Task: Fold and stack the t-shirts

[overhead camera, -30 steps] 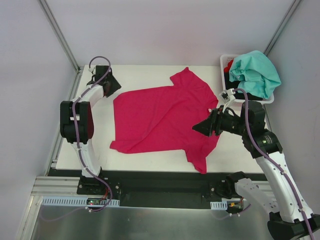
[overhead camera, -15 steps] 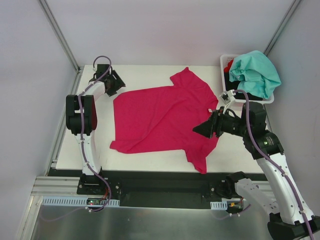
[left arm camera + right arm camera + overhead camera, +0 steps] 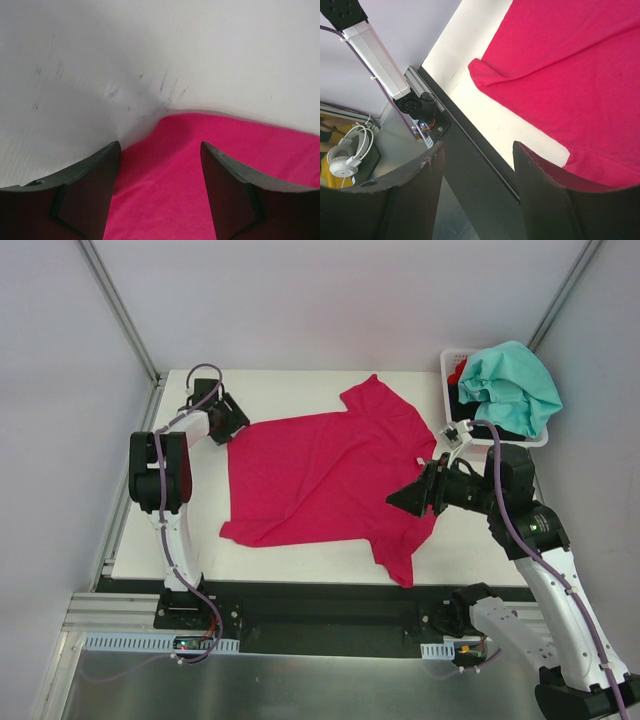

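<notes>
The large magenta-pink t-shirt (image 3: 320, 475) lies spread on the white table (image 3: 300, 385). My left gripper (image 3: 235, 423) is open, low at the shirt's far left corner; in the left wrist view that corner (image 3: 200, 165) lies between my dark fingers (image 3: 85, 185). My right gripper (image 3: 395, 498) is open and empty, held above the shirt's right side; its view shows the shirt (image 3: 570, 60) and the table's near edge. A teal-mint t-shirt (image 3: 512, 385) hangs over the white basket (image 3: 447, 362), with red (image 3: 458, 368) and black cloth inside.
The basket stands at the table's far right corner. A black rail (image 3: 320, 590) runs along the near edge. Metal posts (image 3: 120, 310) rise at the back corners. In the right wrist view, headphones (image 3: 345, 150) lie off the table.
My left gripper has moved down at the shirt's far left corner. The right arm has barely moved.
</notes>
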Robot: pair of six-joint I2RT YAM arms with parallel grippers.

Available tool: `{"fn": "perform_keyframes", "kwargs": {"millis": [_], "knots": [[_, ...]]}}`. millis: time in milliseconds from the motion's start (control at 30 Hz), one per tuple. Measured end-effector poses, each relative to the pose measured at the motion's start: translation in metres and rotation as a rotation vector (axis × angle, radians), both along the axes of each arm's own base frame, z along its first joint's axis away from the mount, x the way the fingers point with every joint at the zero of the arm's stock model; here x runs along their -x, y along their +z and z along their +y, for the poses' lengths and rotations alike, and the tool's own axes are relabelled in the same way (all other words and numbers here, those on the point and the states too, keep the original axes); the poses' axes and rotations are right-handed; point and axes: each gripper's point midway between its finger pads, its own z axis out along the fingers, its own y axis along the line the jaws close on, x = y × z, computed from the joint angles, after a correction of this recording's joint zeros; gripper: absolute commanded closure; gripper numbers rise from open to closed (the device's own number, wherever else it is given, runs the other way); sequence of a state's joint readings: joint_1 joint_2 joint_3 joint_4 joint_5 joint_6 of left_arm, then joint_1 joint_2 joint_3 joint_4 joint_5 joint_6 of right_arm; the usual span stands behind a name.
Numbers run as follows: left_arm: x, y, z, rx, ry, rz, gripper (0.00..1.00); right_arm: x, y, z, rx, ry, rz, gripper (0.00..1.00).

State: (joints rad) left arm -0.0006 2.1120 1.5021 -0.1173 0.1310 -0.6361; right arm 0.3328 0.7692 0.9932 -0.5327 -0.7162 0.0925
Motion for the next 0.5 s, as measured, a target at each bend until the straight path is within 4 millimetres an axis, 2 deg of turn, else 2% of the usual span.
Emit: {"fn": "perform_keyframes", "kwargs": {"millis": [233,400,500], "knots": [[0.025,0.001,-0.004,-0.007,-0.003,0.035,0.35,0.001,0.001,0.000,-0.002,0.003,-0.002,0.41],[0.030,0.019,-0.029,-0.036,-0.053,0.009,0.35,0.002,0.002,0.000,-0.004,0.006,-0.003,0.41],[0.027,0.035,-0.044,-0.053,-0.085,-0.020,0.35,0.003,0.002,0.000,-0.006,0.007,-0.007,0.40]]}}
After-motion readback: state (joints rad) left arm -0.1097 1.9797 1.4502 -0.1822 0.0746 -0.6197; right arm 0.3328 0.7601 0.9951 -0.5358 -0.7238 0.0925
